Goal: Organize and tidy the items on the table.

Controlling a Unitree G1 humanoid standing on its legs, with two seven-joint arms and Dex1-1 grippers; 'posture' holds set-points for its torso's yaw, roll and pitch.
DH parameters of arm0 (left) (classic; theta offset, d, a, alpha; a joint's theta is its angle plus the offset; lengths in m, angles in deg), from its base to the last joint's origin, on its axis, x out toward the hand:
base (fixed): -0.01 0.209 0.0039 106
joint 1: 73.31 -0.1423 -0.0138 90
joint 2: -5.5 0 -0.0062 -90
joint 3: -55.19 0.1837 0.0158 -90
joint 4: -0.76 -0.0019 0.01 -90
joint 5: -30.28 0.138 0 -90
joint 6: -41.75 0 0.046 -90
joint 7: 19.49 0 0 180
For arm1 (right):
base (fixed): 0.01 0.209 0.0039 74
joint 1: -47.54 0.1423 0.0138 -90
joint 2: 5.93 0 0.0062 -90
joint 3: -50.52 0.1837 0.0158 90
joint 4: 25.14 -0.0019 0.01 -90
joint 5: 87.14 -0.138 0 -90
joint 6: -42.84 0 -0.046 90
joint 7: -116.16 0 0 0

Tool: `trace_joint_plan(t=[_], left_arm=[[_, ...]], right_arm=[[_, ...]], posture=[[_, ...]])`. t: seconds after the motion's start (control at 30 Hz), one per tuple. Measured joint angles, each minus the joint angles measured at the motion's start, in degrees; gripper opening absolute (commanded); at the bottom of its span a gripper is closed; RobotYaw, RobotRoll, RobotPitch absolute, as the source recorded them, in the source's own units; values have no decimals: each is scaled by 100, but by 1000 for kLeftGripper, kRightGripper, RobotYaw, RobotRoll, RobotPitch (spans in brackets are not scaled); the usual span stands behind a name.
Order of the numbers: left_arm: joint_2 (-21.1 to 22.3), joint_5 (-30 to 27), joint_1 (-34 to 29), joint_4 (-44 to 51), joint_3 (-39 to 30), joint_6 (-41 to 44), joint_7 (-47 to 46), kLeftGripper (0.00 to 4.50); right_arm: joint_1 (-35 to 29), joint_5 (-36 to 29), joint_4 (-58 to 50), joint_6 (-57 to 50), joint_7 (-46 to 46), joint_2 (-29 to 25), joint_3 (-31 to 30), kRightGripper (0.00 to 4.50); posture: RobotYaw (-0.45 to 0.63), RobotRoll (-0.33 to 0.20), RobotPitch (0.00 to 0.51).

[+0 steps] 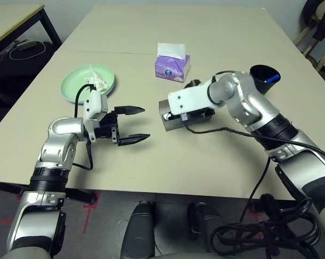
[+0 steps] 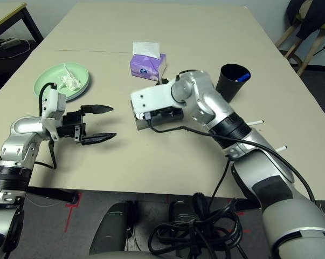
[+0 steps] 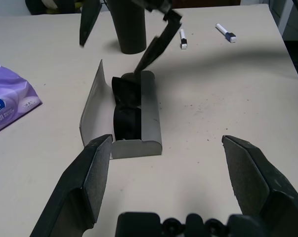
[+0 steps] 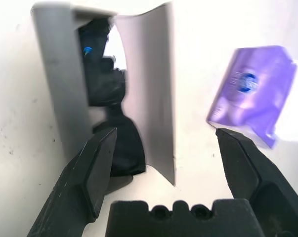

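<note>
Black sunglasses (image 3: 127,116) lay in the open grey case (image 3: 151,118) near the table's (image 1: 216,167) front edge.
My left gripper (image 1: 139,124) stood wide, empty, left of the case; my right gripper (image 4: 167,131), also wide, hovered over it.

My left gripper (image 1: 139,125) is hovering low with its fingers spread wide, pointing inward; my right arm (image 2: 227,121) is reaching further forward, its gripper (image 4: 166,131) holding its fingers apart.

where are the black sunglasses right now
The black sunglasses lie inside the open grey glasses case, seen in the left wrist view, between the purple tissue pack and the white pens.
</note>
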Motion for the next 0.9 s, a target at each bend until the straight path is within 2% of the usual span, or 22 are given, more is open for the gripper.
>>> trace_joint_plan(t=[0.07,0.17,0.33,0.5,0.7,0.9], left_arm=[[-5,2,61,-66,1,-6,3,4500],[-14,1,147,-168,1,-23,7,4500],[-130,2,175,-362,-2,-92,-15,4500],[-321,73,282,-817,-20,-434,-221,4500],[-394,111,416,-1215,-28,-618,-320,4500],[-556,169,498,-1732,-29,-976,-317,4500]], right_arm=[[-308,-573,-102,-280,-18,101,513,4455],[-788,-1293,-166,-415,-112,226,964,4455],[-1845,-2518,-230,-902,-808,648,2129,4455],[-2482,-3482,-295,-579,-1443,873,3017,4455],[-2925,-4150,-130,442,-1663,809,3388,4455],[-3674,-4484,592,1782,-1129,368,3428,4455]], posture=[[71,0,100],[60,0,101],[61,0,105],[65,0,109],[68,0,117],[59,0,117]])
